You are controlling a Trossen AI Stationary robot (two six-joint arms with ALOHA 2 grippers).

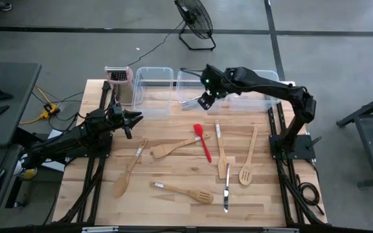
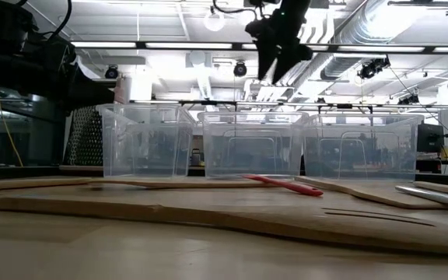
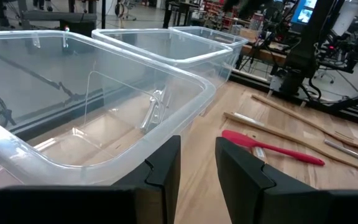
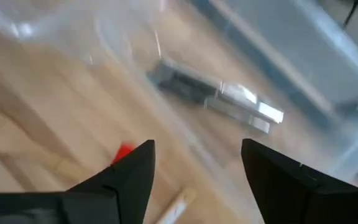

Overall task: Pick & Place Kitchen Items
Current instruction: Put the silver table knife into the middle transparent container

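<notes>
Several slim utensils lie flat on the wooden table: a red spatula (image 1: 203, 142) (image 3: 272, 147), wooden spatulas (image 1: 173, 147) (image 1: 221, 155), a slotted spatula (image 1: 246, 169), a wooden spoon (image 1: 127, 178) and a metal knife (image 1: 226, 194). Silvery tongs (image 4: 229, 96) (image 1: 190, 102) lie on the floor of the middle clear tub. My right gripper (image 1: 204, 102) (image 4: 197, 168) hangs open above that tub, over the tongs and clear of them. My left gripper (image 1: 136, 119) (image 3: 197, 162) is open beside the left tub's near wall, holding nothing.
Three clear plastic tubs (image 1: 153, 87) (image 1: 181, 76) (image 1: 258, 90) stand in a row along the table's far edge. An upright metal box grater (image 1: 118, 81) (image 2: 84, 136) stands left of them. Bare wood (image 1: 167, 168) shows between the utensils.
</notes>
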